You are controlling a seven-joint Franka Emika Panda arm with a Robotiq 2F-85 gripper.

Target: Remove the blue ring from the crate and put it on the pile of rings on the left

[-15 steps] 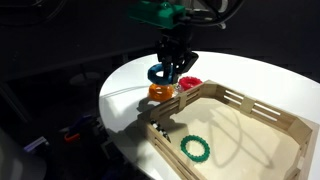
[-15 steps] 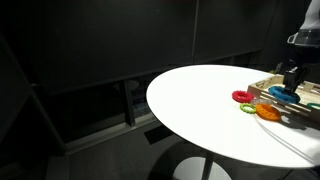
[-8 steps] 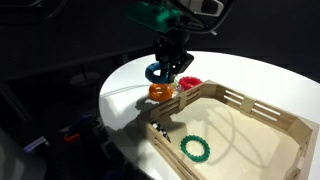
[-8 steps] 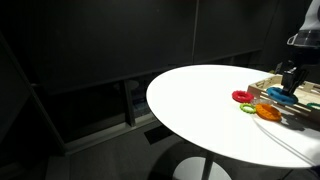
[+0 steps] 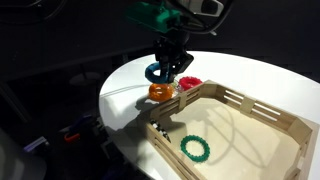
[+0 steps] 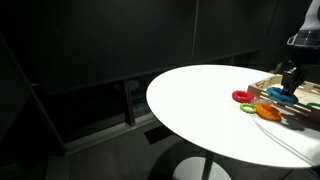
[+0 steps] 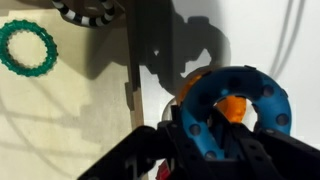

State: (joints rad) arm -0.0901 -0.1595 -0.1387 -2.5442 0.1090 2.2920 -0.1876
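Observation:
My gripper (image 5: pixel 167 66) is shut on the blue ring (image 5: pixel 157 73) and holds it just above the pile of rings, outside the crate (image 5: pixel 255 110). Under it sits the orange ring (image 5: pixel 161 91). In the wrist view the blue ring (image 7: pixel 232 108) fills the jaws (image 7: pixel 215 150), with the orange ring (image 7: pixel 233 106) showing through its hole. In an exterior view the gripper (image 6: pixel 291 82) holds the blue ring (image 6: pixel 279 95) over the orange ring (image 6: pixel 268 112), beside the red ring (image 6: pixel 242 96) and a pale ring (image 6: pixel 247 107).
A dark-green ring (image 5: pixel 195 148) lies on the crate's pale bottom; it also shows in the wrist view (image 7: pixel 27 47). A black-and-white striped thing (image 7: pixel 88 12) lies by the crate's low wall (image 7: pixel 132 70). The round white table (image 6: pixel 195 100) is bare away from the rings and the crate.
The gripper with the blue ring has shifted slightly from a second ago; nothing visibly moved in the last half second.

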